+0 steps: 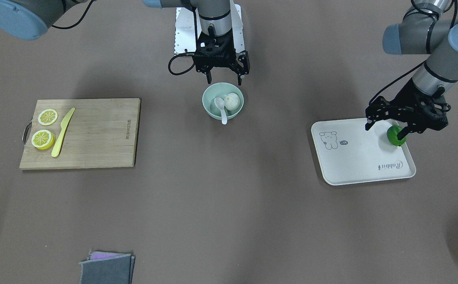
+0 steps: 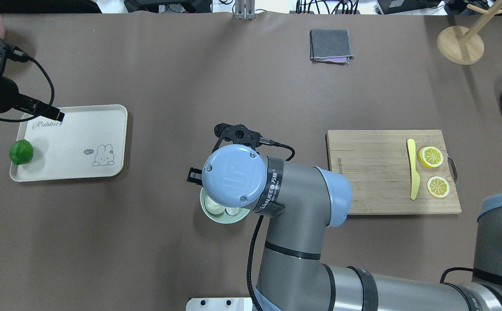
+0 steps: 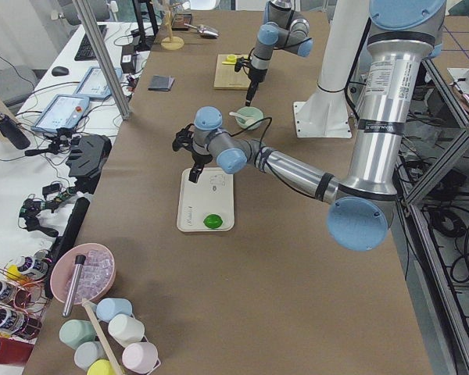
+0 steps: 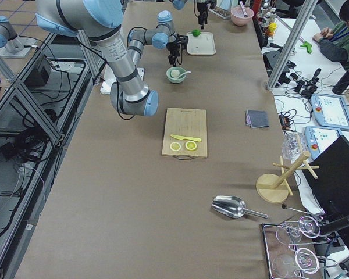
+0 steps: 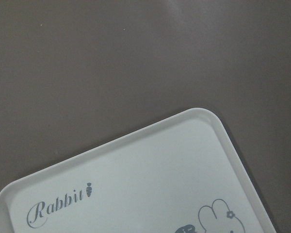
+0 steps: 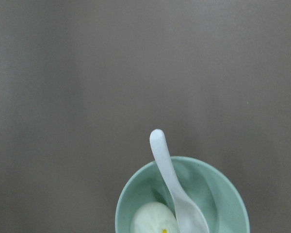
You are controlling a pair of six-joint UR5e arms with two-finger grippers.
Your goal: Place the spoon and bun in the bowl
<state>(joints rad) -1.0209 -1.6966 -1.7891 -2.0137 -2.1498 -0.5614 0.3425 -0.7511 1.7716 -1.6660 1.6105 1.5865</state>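
Note:
The pale mint-green bowl (image 1: 210,111) stands at the table's middle, near the robot's base. The white spoon (image 1: 221,109) lies in it, its handle sticking out over the rim. The white bun (image 1: 232,101) sits in the bowl beside the spoon. My right gripper (image 1: 224,80) hangs open and empty just above the bowl's robot-side rim. The right wrist view shows the bowl (image 6: 228,194), the spoon (image 6: 172,184) and the bun (image 6: 153,221). From overhead, my right wrist hides most of the bowl (image 2: 223,218). My left gripper (image 1: 385,132) is open over the white tray (image 1: 355,165).
A green lime (image 1: 392,132) sits on the tray by my left gripper's finger. A wooden cutting board (image 1: 95,134) carries two lemon slices (image 1: 47,117) and a yellow knife (image 1: 62,132). A folded grey cloth (image 1: 107,268) lies at the operators' edge.

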